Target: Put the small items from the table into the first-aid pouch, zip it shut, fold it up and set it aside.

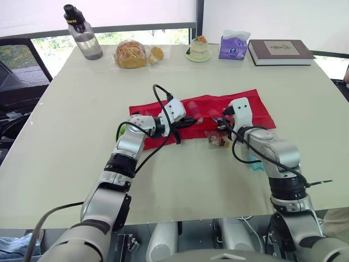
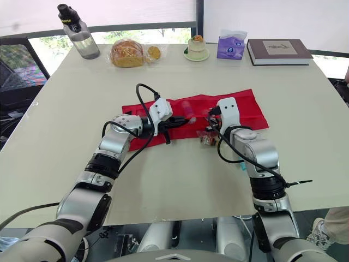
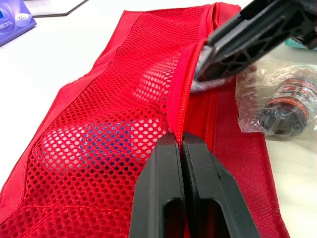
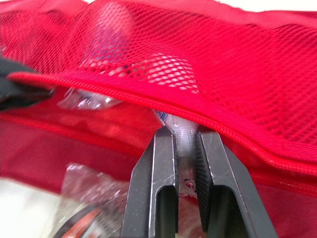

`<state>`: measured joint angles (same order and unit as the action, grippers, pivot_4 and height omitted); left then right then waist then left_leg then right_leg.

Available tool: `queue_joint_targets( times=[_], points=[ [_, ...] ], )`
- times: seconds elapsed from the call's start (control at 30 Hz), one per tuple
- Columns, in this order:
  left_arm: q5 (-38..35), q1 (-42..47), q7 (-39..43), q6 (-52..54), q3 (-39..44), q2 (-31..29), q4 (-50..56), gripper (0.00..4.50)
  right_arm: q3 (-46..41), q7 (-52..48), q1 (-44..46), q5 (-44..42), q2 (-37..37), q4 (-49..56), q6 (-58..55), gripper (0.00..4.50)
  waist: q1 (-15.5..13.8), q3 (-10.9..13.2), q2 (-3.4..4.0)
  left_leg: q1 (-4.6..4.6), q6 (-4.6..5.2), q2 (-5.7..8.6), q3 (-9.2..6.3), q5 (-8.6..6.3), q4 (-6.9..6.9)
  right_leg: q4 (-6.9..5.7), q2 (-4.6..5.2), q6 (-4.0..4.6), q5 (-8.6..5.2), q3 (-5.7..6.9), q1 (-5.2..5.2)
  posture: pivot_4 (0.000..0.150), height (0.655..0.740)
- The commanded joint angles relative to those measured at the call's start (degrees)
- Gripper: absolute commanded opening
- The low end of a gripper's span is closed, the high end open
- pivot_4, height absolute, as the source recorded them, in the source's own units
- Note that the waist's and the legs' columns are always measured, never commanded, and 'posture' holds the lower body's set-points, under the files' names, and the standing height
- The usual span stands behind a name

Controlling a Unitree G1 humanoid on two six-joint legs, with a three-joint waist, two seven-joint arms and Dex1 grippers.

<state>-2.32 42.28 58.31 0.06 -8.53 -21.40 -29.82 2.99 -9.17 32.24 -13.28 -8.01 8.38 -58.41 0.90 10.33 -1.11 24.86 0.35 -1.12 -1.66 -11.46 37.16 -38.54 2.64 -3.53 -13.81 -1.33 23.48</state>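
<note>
The red first-aid pouch (image 1: 242,107) lies unfolded across the table's middle, its mesh pocket (image 3: 109,134) holding a few small items. My left gripper (image 3: 181,143) is shut on the pocket's zipper edge and lifts it. My right gripper (image 4: 186,135) is shut on a clear-wrapped small item (image 4: 181,133) at the pocket's mouth, just under the raised edge. In the head views the left gripper (image 1: 191,122) and right gripper (image 1: 220,121) face each other over the pouch. A clear-wrapped packet (image 1: 217,140) lies on the table at the pouch's near edge. A teal item (image 1: 255,161) shows under my right forearm.
Along the table's far edge stand a water bottle (image 1: 84,37), bagged bread (image 1: 131,54), a cupcake on a plate (image 1: 199,49), a purple tissue pack (image 1: 233,46) and a book (image 1: 280,52). A black chair (image 1: 16,71) is off the left side.
</note>
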Motion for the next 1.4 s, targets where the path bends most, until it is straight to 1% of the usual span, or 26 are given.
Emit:
queue_joint_targets(
  times=[0.03,0.23,0.4,0.57,0.67,0.73,0.77,0.8,1.0,1.17,1.3,1.4],
  points=[
    [-0.7,1.2,-0.1,-0.6,0.1,0.3,1.6,0.0,1.3,0.1,1.2,0.8,0.9,0.1,1.8,0.02,0.0,0.0,0.0,0.0,0.0,0.0,0.0,0.0,0.0,0.0,0.0,0.0,0.0,0.0,0.0,0.15,0.74],
    [-1.0,1.0,-0.3,-0.1,-0.3,1.1,2.6,0.0,3.0,0.5,3.2,1.5,5.8,-4.0,3.8,0.02,0.1,0.0,0.0,0.0,0.0,0.0,0.0,0.0,-0.01,0.0,0.0,0.0,0.0,0.0,0.0,0.15,0.74],
    [-1.0,1.3,-0.5,0.0,-0.5,1.8,2.6,0.0,3.4,1.0,5.6,2.9,7.8,-8.5,6.8,0.02,0.0,0.0,0.01,0.0,0.0,0.0,0.0,0.0,-0.02,0.01,0.0,0.0,0.0,0.0,0.01,0.15,0.74],
    [-0.8,1.4,-0.2,-0.2,-1.1,2.5,2.3,0.0,-0.2,5.0,7.9,3.8,11.2,-14.6,11.9,0.02,0.1,0.0,0.01,-0.01,0.0,0.0,0.0,0.0,-0.04,0.0,0.0,0.0,0.0,0.0,0.02,0.15,0.74],
    [-0.8,1.4,-0.2,-0.3,-1.3,2.7,2.2,0.0,-1.1,5.1,8.2,3.9,11.9,-16.4,14.5,0.02,0.1,0.0,0.02,-0.01,0.0,0.0,0.0,0.0,-0.06,0.01,-0.01,0.0,0.0,-0.01,0.04,0.15,0.74],
    [-0.7,1.4,-0.2,-0.5,-1.3,2.7,1.8,0.0,-0.5,4.9,7.8,4.5,11.6,-16.4,15.8,0.94,0.1,0.0,0.02,0.0,0.0,0.0,0.01,0.0,-0.07,0.02,0.0,0.0,0.0,-0.02,0.04,0.15,0.74],
    [-0.7,1.5,-0.3,-0.7,-1.2,2.7,1.6,0.0,-0.3,4.7,7.2,4.5,11.5,-15.8,15.7,1.32,0.1,0.0,0.02,0.0,0.0,0.0,0.01,0.0,-0.07,0.02,0.0,0.0,0.0,-0.01,0.04,0.15,0.74],
    [-0.7,1.6,-0.3,-0.8,-1.1,2.7,1.3,0.0,0.0,4.2,6.5,4.4,11.3,-14.9,15.3,1.83,0.1,0.0,0.02,0.0,0.0,0.0,0.01,0.0,-0.07,0.02,0.0,0.0,0.0,-0.02,0.04,0.15,0.74],
    [-0.6,2.2,-0.6,-1.5,-0.6,2.4,-0.7,0.0,5.1,-2.3,0.7,3.5,6.4,-5.0,10.8,1.83,0.2,0.0,0.02,0.0,0.0,0.0,0.01,0.0,-0.09,0.03,0.0,0.0,0.0,-0.02,0.05,0.15,0.74],
    [-1.2,3.0,-0.4,-1.4,0.2,2.3,-2.7,0.0,6.1,-6.3,-2.3,2.0,1.7,2.8,6.9,1.83,0.2,0.0,0.02,0.0,0.0,0.0,0.01,0.0,-0.08,0.03,-0.01,0.0,0.0,-0.02,0.05,0.15,0.74],
    [-1.9,3.5,0.1,-1.4,0.5,2.4,-3.7,0.0,6.5,-8.1,-2.6,2.6,-1.4,3.7,6.3,1.83,0.1,0.0,0.02,0.0,0.0,0.0,0.01,0.0,-0.08,0.03,-0.01,0.0,-0.01,-0.02,0.05,0.15,0.74],
    [-2.6,3.8,0.5,-1.0,0.8,2.7,-4.0,0.0,6.8,-8.9,-2.5,2.4,-2.3,3.8,6.2,1.83,0.1,0.0,0.02,0.0,0.0,0.0,0.01,0.0,-0.08,0.03,-0.01,0.0,-0.01,-0.02,0.05,0.15,0.74]
  ],
)
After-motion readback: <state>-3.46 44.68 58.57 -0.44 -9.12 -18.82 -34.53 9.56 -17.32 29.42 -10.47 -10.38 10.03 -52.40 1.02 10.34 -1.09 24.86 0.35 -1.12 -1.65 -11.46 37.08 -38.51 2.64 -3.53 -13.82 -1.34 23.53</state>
